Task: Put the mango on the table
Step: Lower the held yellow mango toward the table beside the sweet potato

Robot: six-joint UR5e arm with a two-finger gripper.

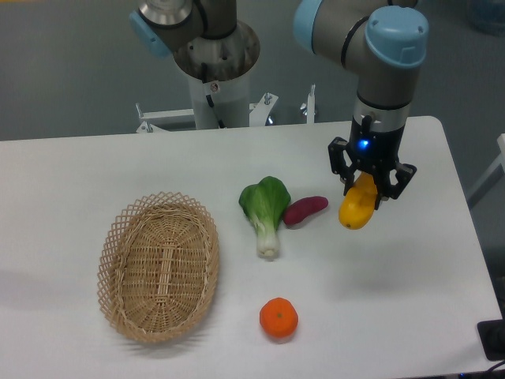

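Note:
The mango is a smooth yellow fruit with an orange tinge. It hangs tilted in my gripper, which is shut on its upper end, at the right side of the white table. Its lower end is well clear of the tabletop. The fingers hide the mango's top.
A purple-red sweet potato lies just left of the mango. A green bok choy lies beside it. A round orange sits near the front. An oval wicker basket stands at the left. The robot base is behind.

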